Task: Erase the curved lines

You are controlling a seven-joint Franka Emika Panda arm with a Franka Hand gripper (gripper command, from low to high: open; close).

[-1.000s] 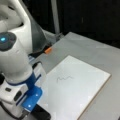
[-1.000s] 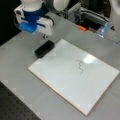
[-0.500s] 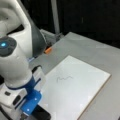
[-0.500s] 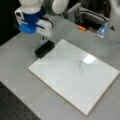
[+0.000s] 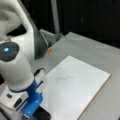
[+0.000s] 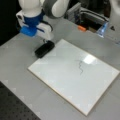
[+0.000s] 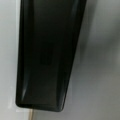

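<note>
Gripper (image 6: 44, 39) is coming down onto the black block eraser (image 6: 44, 49) at the white rectangular board's (image 6: 60, 82) short edge — I cannot tell its grip. Faint dark-grey curve lines (image 6: 80, 67) remain unerased.

no readable text, label, brand, number or sign on anything in any view

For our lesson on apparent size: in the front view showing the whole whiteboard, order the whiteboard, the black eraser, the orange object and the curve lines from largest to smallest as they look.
1. Whiteboard
2. Black eraser
3. Curve lines
4. Orange object, though it lies further back, so its rank against the curve lines is unsure.
</note>
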